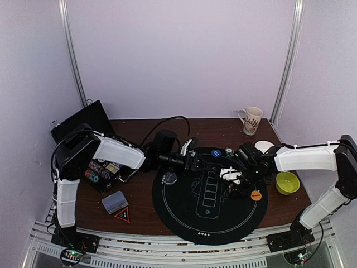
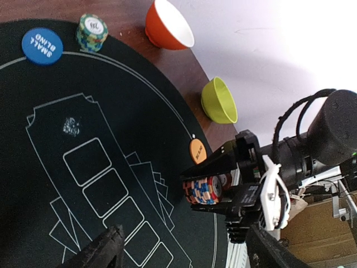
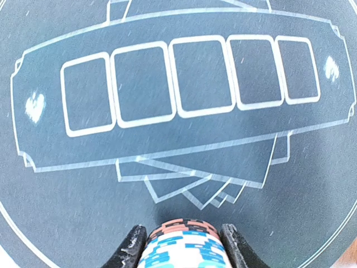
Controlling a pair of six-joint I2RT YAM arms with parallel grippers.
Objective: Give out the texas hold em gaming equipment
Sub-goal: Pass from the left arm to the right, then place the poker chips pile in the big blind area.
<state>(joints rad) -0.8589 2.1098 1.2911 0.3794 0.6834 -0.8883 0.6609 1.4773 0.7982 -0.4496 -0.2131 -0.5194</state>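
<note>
**Distribution part done.** The right pincer [image 3: 184, 249] grips one stack of red-and-blue chips [image 2: 205, 190] over the black mat [image 1: 184, 219], near its right edge. The left pincer [image 2: 184, 254] stands wide and empty above the mat's centre.

Laid out on the mat:
- one green chip stack [image 2: 92, 32] beside one blue button [image 2: 42, 46] at the far rim
- one orange button [image 2: 197, 151] at the right rim
- one clear button [image 1: 169, 178] at the left

Judged outstanding: setting down the held stack, the further chips in the tray [image 1: 103, 170] on the bench, and the single card deck [image 1: 114, 201], undealt and lying off the mat. Buttons, three; stacks out, two.
</note>
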